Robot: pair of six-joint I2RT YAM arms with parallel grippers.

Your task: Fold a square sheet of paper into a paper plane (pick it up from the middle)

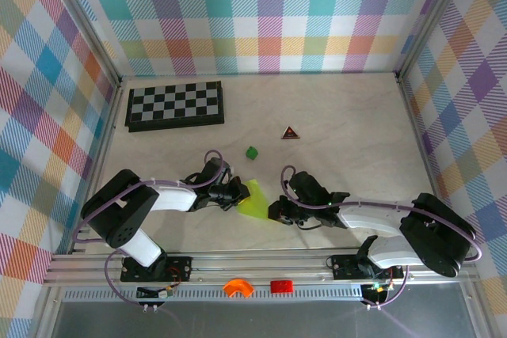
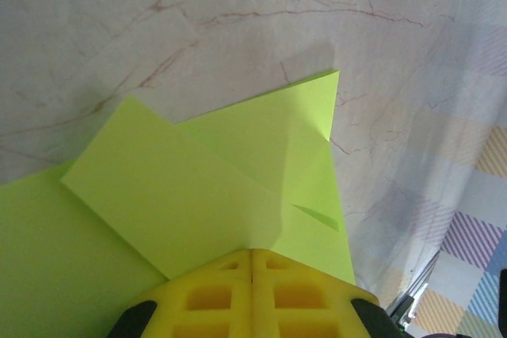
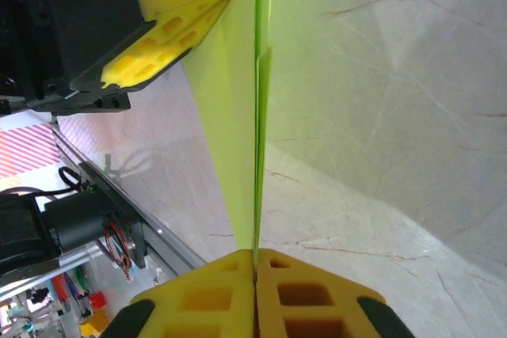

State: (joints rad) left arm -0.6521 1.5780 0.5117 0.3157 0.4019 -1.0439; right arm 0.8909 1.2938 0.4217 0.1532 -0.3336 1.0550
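Judging by the layered flaps, you have most folds done. The paper plane (image 1: pixel 255 200) sits just on the near side of the green block (image 1: pixel 251 151). Your left gripper (image 2: pixel 252 263) is clamped on its flaps, and your right gripper (image 3: pixel 255 257) is pinched together on its creased edge. What seems left is sharpening the centre crease, shaping the wings, then letting go.

We get bright, even light from overhead; in the top view only short, soft shadows fall on the tabletop (image 1: pixel 356 132). Ahead of the left gripper (image 2: pixel 252 254), the paper plane (image 2: pixel 198 195) casts a faint grey shadow past its far edge, and the wall (image 2: pixel 467 219) to the right is blurred. Beyond the right gripper (image 3: pixel 255 254), a broad green-tinted shadow lies right of the paper; its pads (image 3: pixel 206 298) look soft.
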